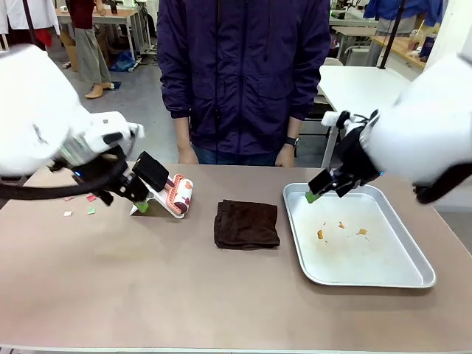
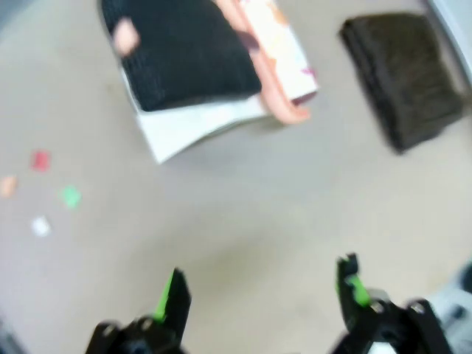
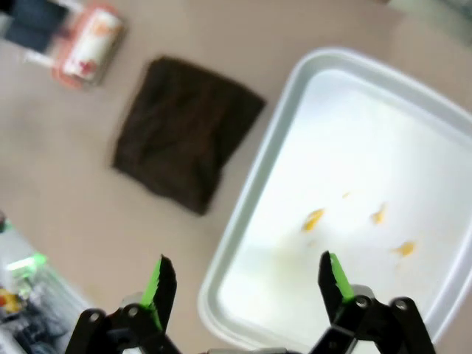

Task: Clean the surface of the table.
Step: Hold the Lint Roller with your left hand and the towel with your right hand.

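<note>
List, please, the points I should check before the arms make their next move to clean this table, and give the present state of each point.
1. The left pincer is open and holds nothing: ok.
2. The right pincer is open and holds nothing: ok.
3. The folded dark cloth lies free, apart from the tray: ok.
4. The person's hands are at the far edge, away from the cloth: ok.
5. The table is free of litter: not ok, coloured paper scraps lie on its left part.
</note>
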`<state>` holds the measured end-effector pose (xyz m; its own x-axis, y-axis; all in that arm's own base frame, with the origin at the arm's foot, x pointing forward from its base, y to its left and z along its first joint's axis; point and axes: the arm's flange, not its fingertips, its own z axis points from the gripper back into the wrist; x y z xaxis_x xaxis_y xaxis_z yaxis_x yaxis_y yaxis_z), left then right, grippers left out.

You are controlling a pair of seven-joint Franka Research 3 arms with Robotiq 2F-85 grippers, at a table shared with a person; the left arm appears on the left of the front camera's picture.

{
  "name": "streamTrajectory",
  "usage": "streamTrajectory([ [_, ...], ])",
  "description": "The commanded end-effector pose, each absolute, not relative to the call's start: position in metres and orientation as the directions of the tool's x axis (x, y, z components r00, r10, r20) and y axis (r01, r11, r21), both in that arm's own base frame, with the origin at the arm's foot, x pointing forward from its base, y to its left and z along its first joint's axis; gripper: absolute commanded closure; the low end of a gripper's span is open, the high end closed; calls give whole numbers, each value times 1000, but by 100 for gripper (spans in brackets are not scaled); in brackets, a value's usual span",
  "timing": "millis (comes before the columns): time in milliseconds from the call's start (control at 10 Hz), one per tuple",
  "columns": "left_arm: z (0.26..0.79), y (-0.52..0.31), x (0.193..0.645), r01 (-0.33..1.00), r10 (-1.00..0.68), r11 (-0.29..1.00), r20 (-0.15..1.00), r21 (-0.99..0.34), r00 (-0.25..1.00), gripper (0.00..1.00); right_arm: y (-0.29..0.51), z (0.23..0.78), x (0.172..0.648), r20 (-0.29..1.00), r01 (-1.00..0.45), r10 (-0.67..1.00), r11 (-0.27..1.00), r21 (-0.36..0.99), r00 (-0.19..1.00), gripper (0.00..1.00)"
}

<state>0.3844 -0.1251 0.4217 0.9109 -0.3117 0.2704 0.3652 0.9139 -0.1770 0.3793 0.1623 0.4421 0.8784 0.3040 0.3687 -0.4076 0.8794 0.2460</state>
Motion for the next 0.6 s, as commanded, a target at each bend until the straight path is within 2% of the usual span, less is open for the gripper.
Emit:
streamTrajectory([
  [0, 467, -107, 363, 323, -207, 869, 316, -375, 926, 0, 140, 483, 374, 261, -323, 228, 847, 423, 938, 0],
  [300, 498, -22, 347, 326, -85, 710, 385, -624, 919, 0, 67, 495, 363, 153, -165, 82, 715, 680, 985, 0],
  [500, 488, 62, 347, 276, 57, 601, 385, -750, 921, 0, 0, 485, 350, 144, -61, -93, 593, 803, 985, 0],
])
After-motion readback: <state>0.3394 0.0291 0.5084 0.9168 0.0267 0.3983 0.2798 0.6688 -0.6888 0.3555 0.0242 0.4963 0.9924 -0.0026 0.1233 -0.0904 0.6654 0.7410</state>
